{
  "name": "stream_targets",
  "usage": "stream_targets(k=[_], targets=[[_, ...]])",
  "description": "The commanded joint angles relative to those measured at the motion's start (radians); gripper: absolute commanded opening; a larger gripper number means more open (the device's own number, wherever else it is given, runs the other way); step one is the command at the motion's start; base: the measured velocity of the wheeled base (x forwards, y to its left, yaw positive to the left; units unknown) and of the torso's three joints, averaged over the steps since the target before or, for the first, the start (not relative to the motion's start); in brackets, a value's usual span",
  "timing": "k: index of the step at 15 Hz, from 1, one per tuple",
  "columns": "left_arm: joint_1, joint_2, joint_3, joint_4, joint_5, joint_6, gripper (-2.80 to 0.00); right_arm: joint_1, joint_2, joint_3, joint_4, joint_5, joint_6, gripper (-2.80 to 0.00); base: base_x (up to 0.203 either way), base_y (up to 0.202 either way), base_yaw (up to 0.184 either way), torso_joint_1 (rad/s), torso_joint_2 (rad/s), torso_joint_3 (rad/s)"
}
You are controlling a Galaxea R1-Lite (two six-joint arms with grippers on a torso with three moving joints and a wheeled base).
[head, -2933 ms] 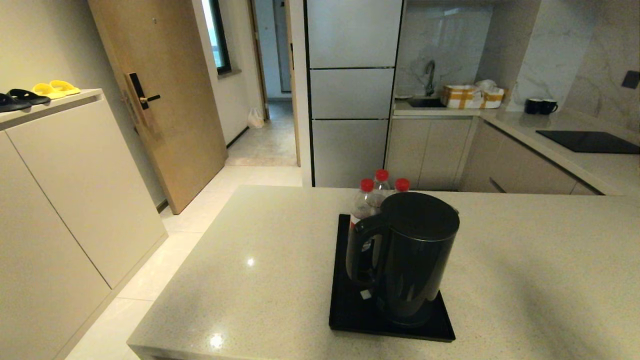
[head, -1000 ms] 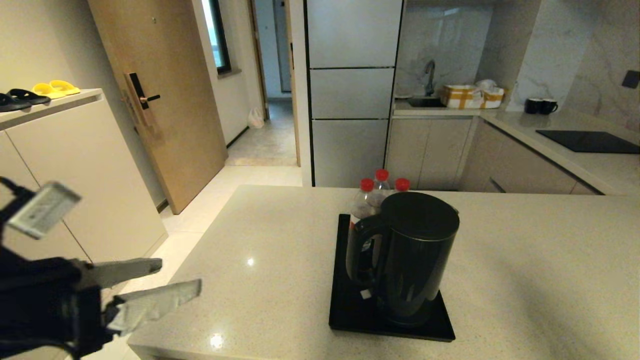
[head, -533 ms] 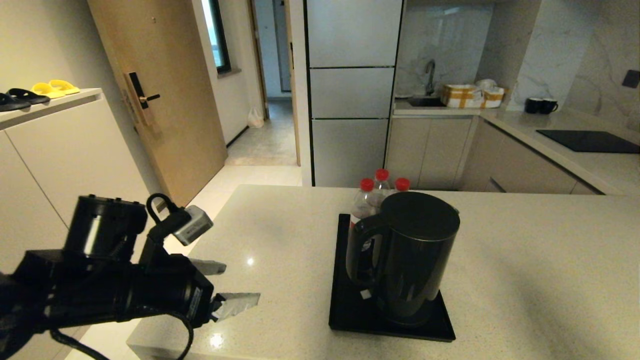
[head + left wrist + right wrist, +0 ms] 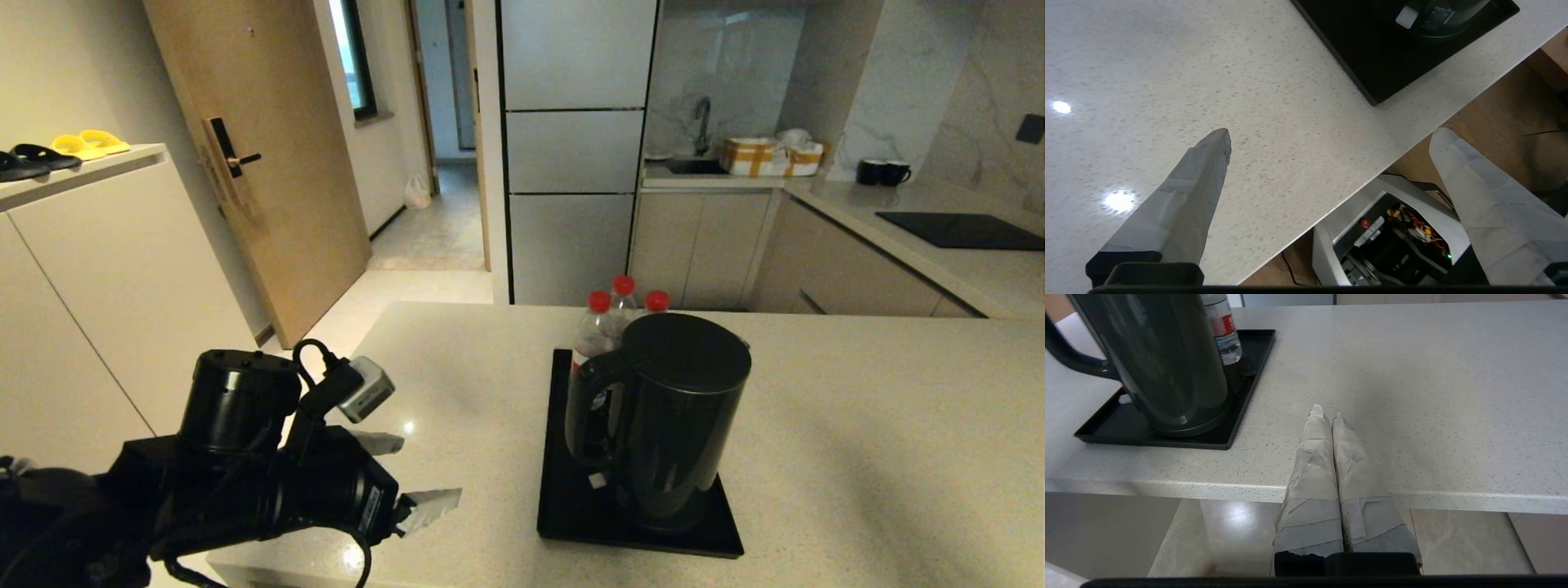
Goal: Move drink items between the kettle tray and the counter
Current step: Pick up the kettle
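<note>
Nearest to the robot, the left gripper [image 4: 408,474] hovers over the front edge of the counter [image 4: 457,408], on the handle side of the kettle [image 4: 669,416] but well apart from it, with its fingers spread wide and nothing between them. The right gripper [image 4: 1327,416] waits high above the counter's front edge on the other side of the kettle, fingers pressed together and empty. The kettle stands upright on the kettle tray [image 4: 563,514], and just behind the kettle the red-capped bottles [image 4: 600,327] stand on the same tray. So nothing is moved to the counter yet; the whole transfer seems to remain
</note>
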Motion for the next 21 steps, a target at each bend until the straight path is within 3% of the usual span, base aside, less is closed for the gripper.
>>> stream_targets(k=[1, 6, 8, 9, 18, 19, 21], targets=[[-0.042, 0.008, -0.032, -0.001, 0.005, -0.033, 0.0, 0.0, 0.0, 0.0, 0.001, 0.0, 0.0, -2.8, 0.0, 0.0, 0.0, 0.0, 0.0, 0.0], [-0.14, 0.023, -0.053, -0.007, 0.092, -0.06, 0.0, 0.0, 0.0, 0.0, 0.001, 0.0, 0.0, -2.8, 0.0, 0.0, 0.0, 0.0, 0.0, 0.0], [-0.14, 0.02, -0.043, -0.008, 0.095, -0.062, 0.0, 0.0, 0.0, 0.0, 0.001, 0.0, 0.0, -2.8, 0.0, 0.0, 0.0, 0.0, 0.0, 0.0], [-0.14, 0.011, -0.04, -0.016, 0.096, -0.063, -2.8, 0.0, 0.0, 0.0, 0.001, 0.0, -0.002, -2.8, 0.0, 0.0, 0.0, 0.0, 0.0, 0.0], [-0.15, 0.041, -0.08, -0.014, 0.1, -0.092, -2.8, 0.0, 0.0, 0.0, 0.001, 0.0, 0.0, -2.8, 0.0, 0.0, 0.0, 0.0, 0.0, 0.0], [-0.161, 0.05, -0.089, -0.016, 0.121, -0.093, -2.8, 0.0, 0.0, 0.0, 0.001, 0.0, 0.0, -2.8, 0.0, 0.0, 0.0, 0.0, 0.0, 0.0], [-0.236, 0.149, -0.136, -0.037, 0.315, -0.097, -2.8, 0.0, 0.0, 0.0, 0.001, 0.0, 0.0, -2.8, 0.0, 0.0, 0.0, 0.0, 0.0, 0.0]])
